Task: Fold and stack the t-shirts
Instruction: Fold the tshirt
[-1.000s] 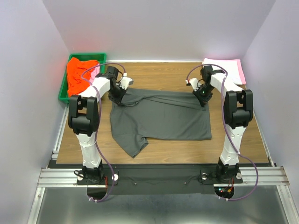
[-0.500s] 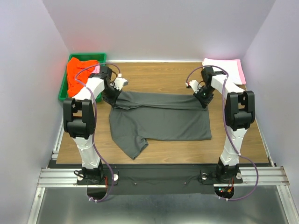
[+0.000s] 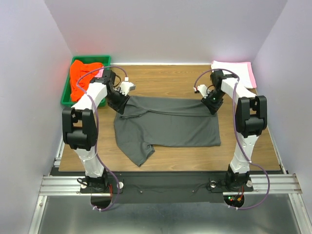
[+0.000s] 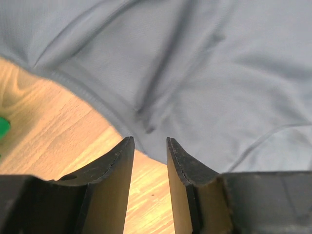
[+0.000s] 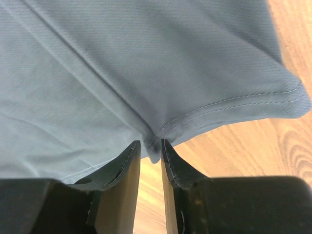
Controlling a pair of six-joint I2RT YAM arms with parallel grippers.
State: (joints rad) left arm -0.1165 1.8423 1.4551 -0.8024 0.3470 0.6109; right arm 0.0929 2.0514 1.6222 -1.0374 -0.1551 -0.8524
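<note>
Now, the wood table (image 3: 170, 80) lies under both claws. The charcoal t-shirt (image 3: 165, 124) is spread flat on it and runs from the left claw (image 3: 120, 107) across to the right claw (image 3: 213, 108), with most of the cloth on the near side of both. Its far edge is doubled over between them, and one sleeve pokes out well near of the left claw.

Note the green bin (image 3: 65, 95) outboard of the left claw, apart from it. It holds a heaped orange-red t-shirt (image 3: 80, 78). Beyond the right claw, at the far corner, a white t-shirt (image 3: 231, 66) lies on a pink t-shirt (image 3: 251, 73).

Your left wrist view has the left claw (image 4: 148, 141) slightly parted. The hem of the charcoal t-shirt (image 4: 195, 73) sits just at its tips, with bare wood in the gap. Your right wrist view has the right claw (image 5: 150, 142) slightly parted at a tuck of the charcoal t-shirt (image 5: 122, 63) beside the stitched hem.
</note>
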